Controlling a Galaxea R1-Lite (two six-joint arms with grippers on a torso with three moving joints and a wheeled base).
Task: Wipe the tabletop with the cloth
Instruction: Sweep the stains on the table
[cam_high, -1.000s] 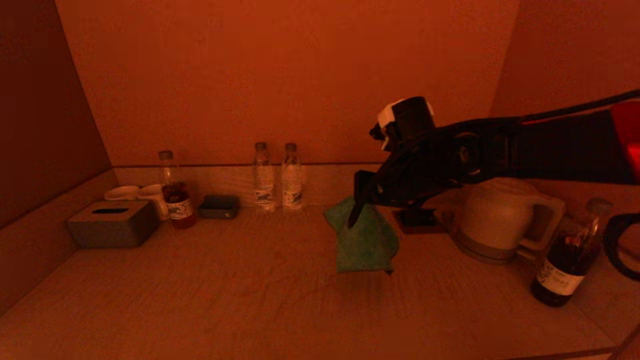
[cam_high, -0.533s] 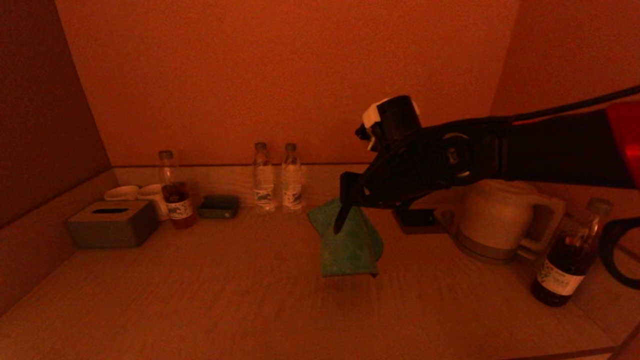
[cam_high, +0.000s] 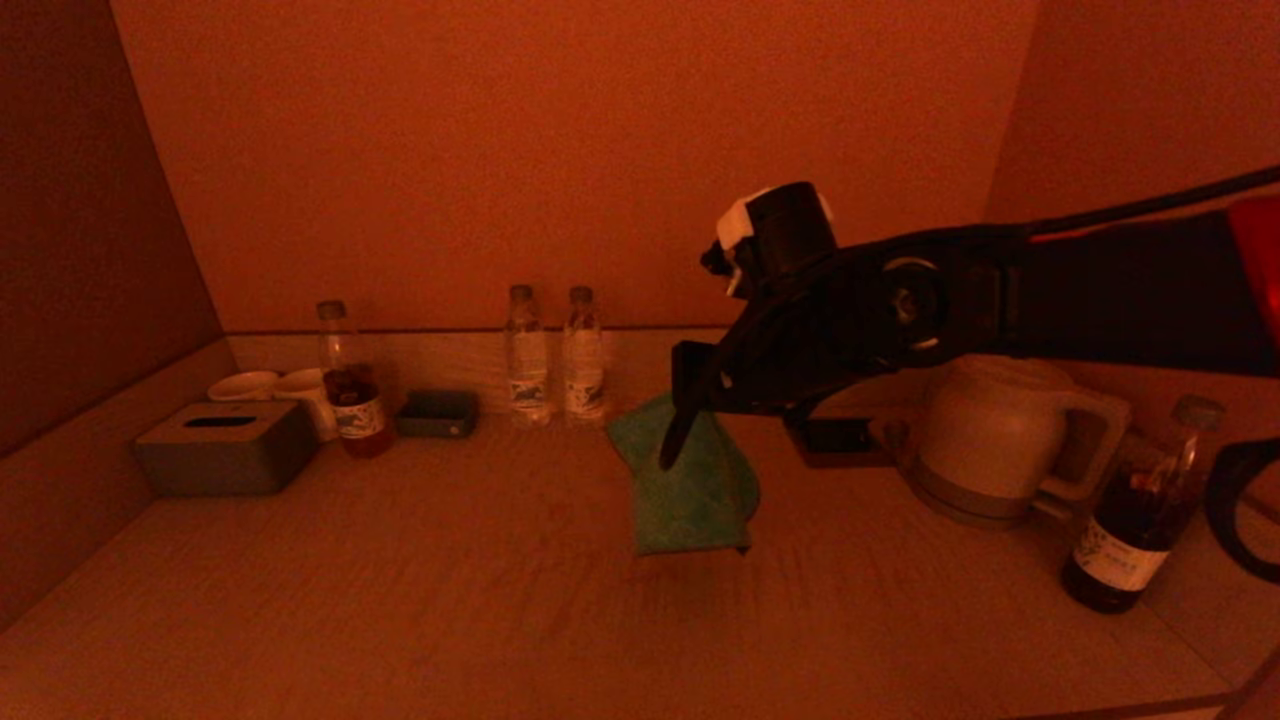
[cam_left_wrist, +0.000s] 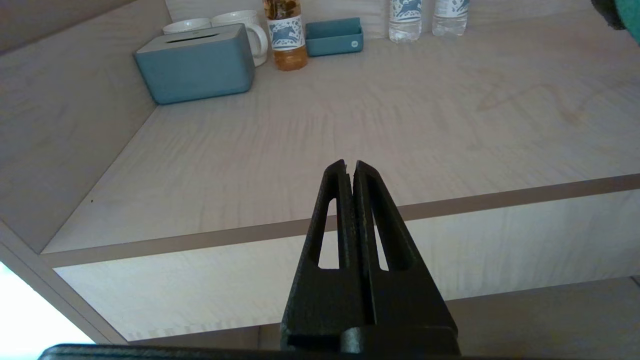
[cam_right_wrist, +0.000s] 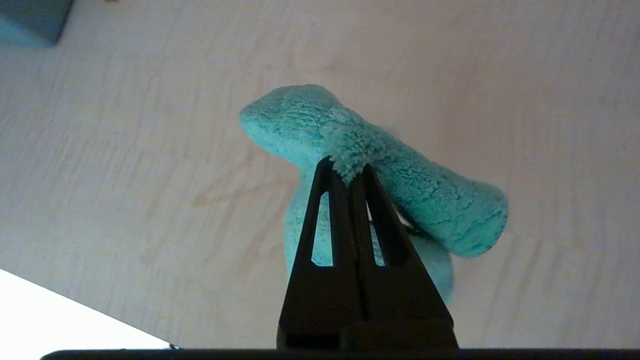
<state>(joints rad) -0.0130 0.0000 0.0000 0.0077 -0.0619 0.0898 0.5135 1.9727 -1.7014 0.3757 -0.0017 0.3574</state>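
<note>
My right gripper is shut on the green cloth and holds it in the air over the middle of the pale wood-grain tabletop. The cloth hangs down limp from the fingertips, its lower edge just above the surface. In the right wrist view the cloth bulges out past the closed fingers of the gripper, with the tabletop below. My left gripper is shut and empty, parked in front of the tabletop's front edge.
A grey tissue box, two white cups, a dark drink bottle, a small dark tray and two water bottles line the back left. A pale kettle and another dark bottle stand at the right.
My right gripper has carried the hanging cloth to the left, away from the kettle and toward the middle of the tabletop. The left gripper has not visibly moved.
</note>
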